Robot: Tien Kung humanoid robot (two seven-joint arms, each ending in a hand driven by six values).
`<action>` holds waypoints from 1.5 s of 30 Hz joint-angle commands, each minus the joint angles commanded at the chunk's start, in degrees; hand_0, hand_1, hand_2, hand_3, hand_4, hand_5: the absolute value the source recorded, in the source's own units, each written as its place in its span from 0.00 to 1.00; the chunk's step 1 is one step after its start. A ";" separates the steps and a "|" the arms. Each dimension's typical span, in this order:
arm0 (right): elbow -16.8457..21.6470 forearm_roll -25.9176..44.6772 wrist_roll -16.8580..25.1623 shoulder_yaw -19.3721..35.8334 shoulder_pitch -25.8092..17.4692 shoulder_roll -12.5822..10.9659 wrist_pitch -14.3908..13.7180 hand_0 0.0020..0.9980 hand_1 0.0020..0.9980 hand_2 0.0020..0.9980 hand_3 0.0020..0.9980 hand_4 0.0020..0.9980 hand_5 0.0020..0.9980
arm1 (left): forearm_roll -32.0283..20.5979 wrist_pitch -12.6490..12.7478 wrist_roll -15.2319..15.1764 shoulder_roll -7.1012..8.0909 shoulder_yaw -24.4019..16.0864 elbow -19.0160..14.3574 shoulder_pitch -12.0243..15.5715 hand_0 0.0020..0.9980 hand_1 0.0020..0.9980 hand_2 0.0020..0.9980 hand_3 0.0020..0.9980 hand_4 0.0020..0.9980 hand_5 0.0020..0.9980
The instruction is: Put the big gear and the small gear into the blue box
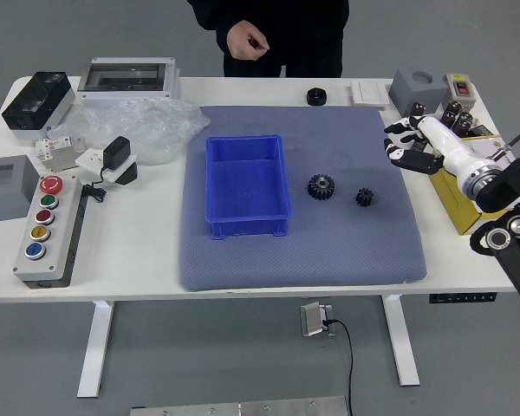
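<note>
Blue box [249,227]: on the mat [321,260], well left of the right hand; with both gears outside, judged ready to receive them.
Person's hand [247,42]: beyond the far edge, farther off and left of the right hand; loosely curled, touching neither gear; head cut off by the view's top.
Big gear [321,186]: on the mat, left of the right hand and towards the near edge; ungripped.
Small gear [364,197]: same side, but closer to the right hand; ungripped, dark, with teeth hard to make out.
Right hand [442,146]: fingers loosely spread, apparently gripping nothing. Probably at the approach, before a first pick; next, likely to move left and nearer, lower over one gear, then close. Impossible to tell which first.
Yellow box [451,204]: below and beside the right hand, partly hidden by the arm.
</note>
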 joint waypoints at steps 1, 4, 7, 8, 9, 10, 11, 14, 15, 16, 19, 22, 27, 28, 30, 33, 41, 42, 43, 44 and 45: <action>0.00 -1.38 -0.19 -0.60 0.19 -0.06 0.40 0.77 0.73 0.83 0.86 0.58 0.26 | -0.01 0.00 -0.01 0.00 0.03 0.00 0.00 0.83 0.79 0.78 0.76 0.66 0.35; -0.14 -5.85 -0.81 -2.65 1.00 -0.14 1.94 0.77 0.73 0.83 0.86 0.58 0.26 | -0.02 -0.02 -0.03 0.01 0.12 0.00 -0.02 0.83 0.79 0.78 0.76 0.66 0.35; -0.62 -12.30 -1.32 -4.63 2.05 0.05 3.50 0.77 0.73 0.83 0.86 0.58 0.26 | 0.01 -0.05 -0.04 0.02 0.19 0.00 -0.06 0.83 0.79 0.78 0.76 0.66 0.35; -0.93 -14.37 -1.49 -5.32 2.51 0.18 4.11 0.74 0.71 0.81 0.88 0.62 0.18 | 0.03 -0.06 -0.05 0.03 0.20 0.00 -0.09 0.83 0.79 0.78 0.76 0.66 0.35; -1.17 -16.00 -1.63 -5.80 2.84 0.28 4.62 0.74 0.71 0.81 0.88 0.62 0.18 | 0.04 -0.06 -0.05 0.04 0.21 0.00 -0.11 0.83 0.79 0.78 0.76 0.66 0.35; -1.43 -17.77 -1.80 -6.28 3.16 0.39 5.13 0.74 0.71 0.81 0.88 0.62 0.18 | 0.05 -0.07 -0.05 0.04 0.22 0.00 -0.12 0.83 0.79 0.78 0.76 0.66 0.35; -1.79 -19.45 -2.02 -6.79 3.53 0.57 5.78 0.74 0.71 0.81 0.88 0.62 0.18 | 0.05 -0.08 -0.04 0.04 0.24 0.00 -0.11 0.83 0.79 0.78 0.76 0.66 0.35; -2.81 -20.82 -2.57 -7.88 4.39 1.06 7.40 0.72 0.70 0.81 0.85 0.65 0.14 | 0.03 -0.09 -0.03 0.03 0.30 0.00 -0.09 0.83 0.79 0.78 0.76 0.66 0.35; -3.16 -20.82 -2.72 -8.18 4.64 1.23 7.87 0.72 0.70 0.81 0.85 0.65 0.14 | 0.01 -0.10 -0.02 0.02 0.31 0.00 -0.08 0.83 0.79 0.78 0.76 0.66 0.35; -3.58 -20.82 -2.85 -8.54 4.93 1.42 8.26 0.72 0.70 0.81 0.85 0.65 0.14 | -0.02 -0.10 -0.02 0.02 0.33 0.00 -0.07 0.83 0.79 0.78 0.76 0.66 0.35; -4.75 -20.82 -3.07 -9.57 5.72 1.87 9.11 0.72 0.70 0.81 0.85 0.65 0.14 | -0.09 -0.10 -0.02 0.01 0.37 0.00 -0.05 0.83 0.79 0.78 0.76 0.66 0.35; -6.04 -20.82 -3.15 -10.45 6.55 2.44 9.87 0.69 0.67 0.78 0.83 0.67 0.11 | -0.18 -0.09 -0.02 -0.01 0.41 0.00 -0.07 0.83 0.79 0.78 0.76 0.66 0.35; -7.88 -20.82 -3.26 -11.28 7.97 3.73 11.15 0.69 0.66 0.77 0.85 0.68 0.11 | -0.18 -0.09 0.02 -0.03 0.35 0.00 -0.04 0.83 0.79 0.78 0.76 0.66 0.35; -8.17 -20.82 -3.30 -11.40 8.24 3.96 11.41 0.69 0.66 0.77 0.85 0.68 0.11 | -0.19 -0.08 0.03 -0.03 0.34 0.00 -0.03 0.83 0.79 0.78 0.76 0.66 0.35; -8.84 -20.82 -3.38 -11.61 8.78 4.48 12.02 0.69 0.66 0.77 0.85 0.68 0.11 | -0.19 -0.07 0.04 -0.02 0.31 0.00 -0.03 0.83 0.79 0.78 0.76 0.66 0.35; -9.74 -20.82 -3.51 -11.88 9.43 5.14 12.74 0.71 0.68 0.78 0.86 0.69 0.10 | -0.27 -0.06 0.03 -0.03 0.35 0.00 -0.05 0.83 0.79 0.78 0.76 0.66 0.36; -11.57 -20.82 -3.76 -11.98 10.19 6.41 13.45 0.73 0.71 0.80 0.84 0.70 0.12 | -0.41 -0.04 0.05 -0.13 0.44 0.00 0.00 0.83 0.79 0.78 0.76 0.66 0.35; -11.76 -20.82 -3.78 -11.95 10.23 6.55 13.43 0.73 0.71 0.80 0.84 0.70 0.12 | -0.40 -0.04 0.05 -0.14 0.43 0.00 -0.01 0.83 0.79 0.78 0.76 0.66 0.35; -11.91 -20.82 -3.79 -11.92 10.25 6.67 13.42 0.73 0.71 0.80 0.84 0.70 0.12 | -0.38 -0.04 0.05 -0.15 0.43 0.00 -0.01 0.83 0.79 0.78 0.76 0.66 0.35; -12.08 -20.82 -3.80 -11.89 10.27 6.82 13.38 0.74 0.72 0.81 0.82 0.71 0.13 | -0.38 -0.04 0.05 -0.16 0.43 0.00 -0.02 0.83 0.79 0.78 0.76 0.66 0.36; -12.25 -20.82 -3.78 -11.84 10.27 6.99 13.30 0.74 0.72 0.81 0.82 0.71 0.13 | -0.39 -0.05 0.05 -0.18 0.44 0.00 -0.03 0.83 0.79 0.78 0.76 0.66 0.36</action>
